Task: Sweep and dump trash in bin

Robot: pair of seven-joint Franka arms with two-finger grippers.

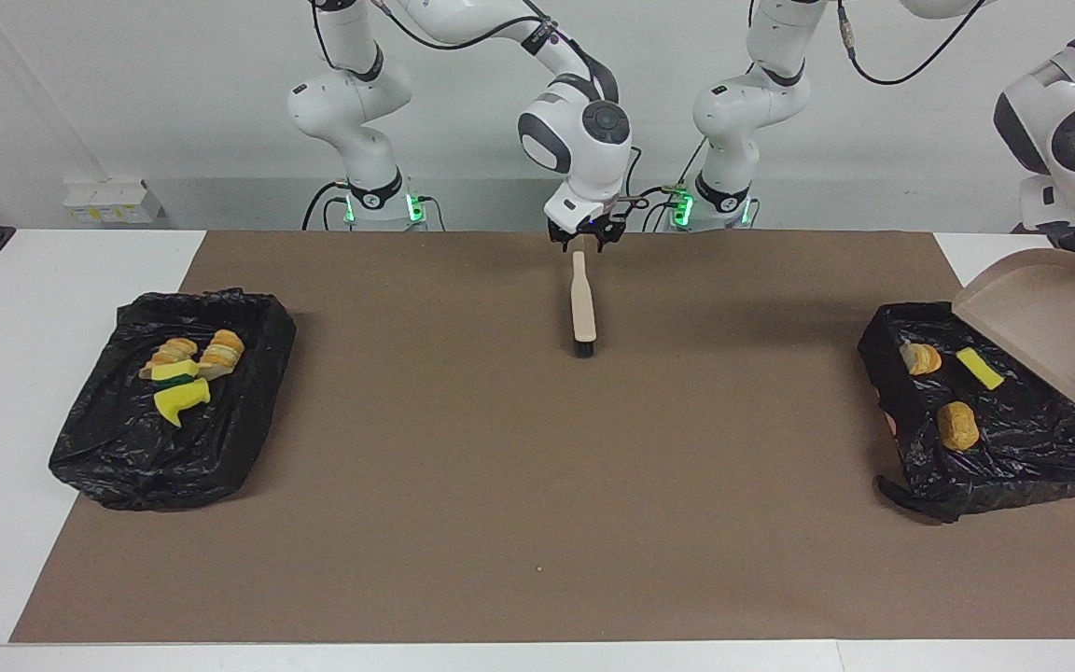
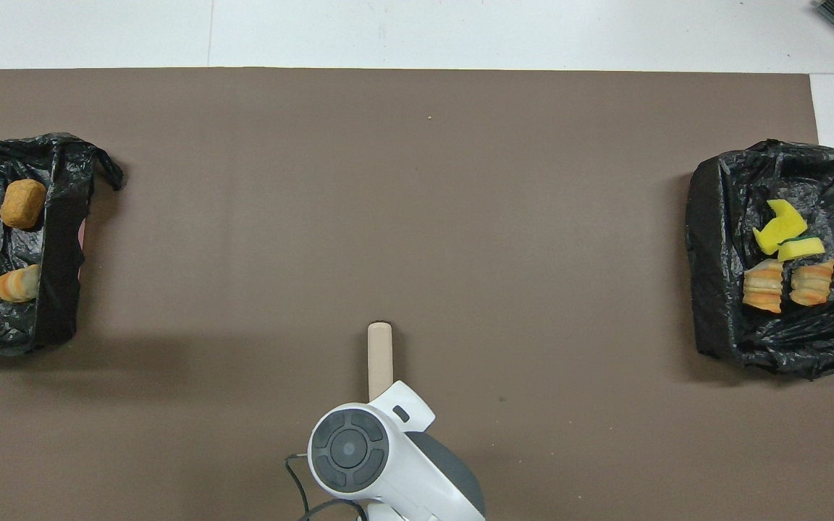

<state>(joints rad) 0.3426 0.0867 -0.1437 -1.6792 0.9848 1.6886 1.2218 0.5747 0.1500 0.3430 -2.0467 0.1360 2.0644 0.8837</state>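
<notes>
**Operator:** Location of the trash?

**Arm:** Four scraps lie in the bin at my right arm's end. Three pieces lie in the second bin at my left arm's end.

**Operator:** State of the fingers?

**Arm:** My right fingers stand open above the handle of the brush, which lies on the surface. My left fingers, mostly hidden, are closed on the dustpan, tilted over the second bin.

**Operator:** Procedure?

**Arm:** I would hold my right fingers clear so the brush is not dragged, and keep the pan's mouth over the liner

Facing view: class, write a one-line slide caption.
Right end effector over brush handle; left arm tilts dustpan above bin holding trash.
</notes>
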